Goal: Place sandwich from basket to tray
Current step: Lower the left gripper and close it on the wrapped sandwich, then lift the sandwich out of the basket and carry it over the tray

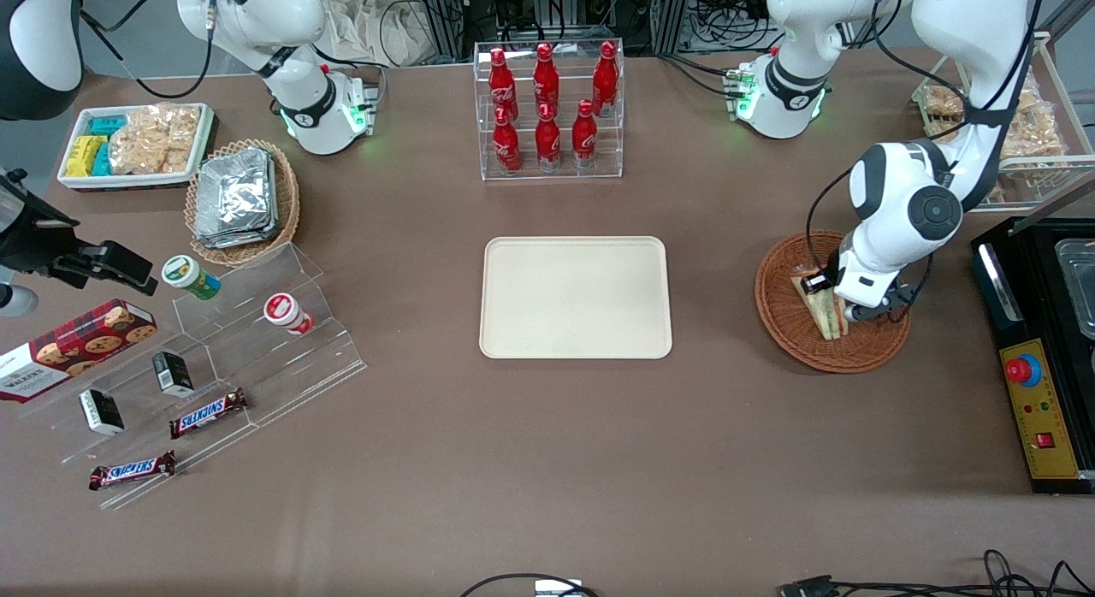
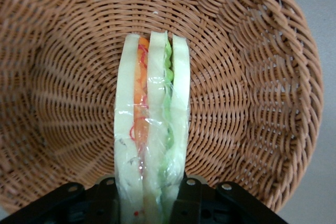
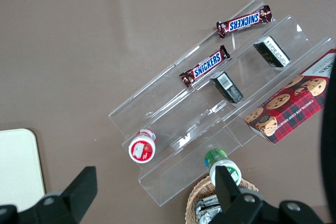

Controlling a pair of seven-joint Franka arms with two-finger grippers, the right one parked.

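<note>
Left arm bent low, wrist pointing down; gripper (image 2: 148,195) apparently clamped on sandwich (image 2: 152,129) (fingers either side).

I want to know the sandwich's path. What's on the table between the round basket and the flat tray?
Nothing: the front view shows only bare brown table between the basket and tray. The gripper is closed on the sandwich.

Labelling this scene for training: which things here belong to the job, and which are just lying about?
In the job: sandwich, standing in the basket between the gripper fingers; tray, bare.
Lying about: cola bottles, foil packets, Snickers bars, cookie box.
</note>
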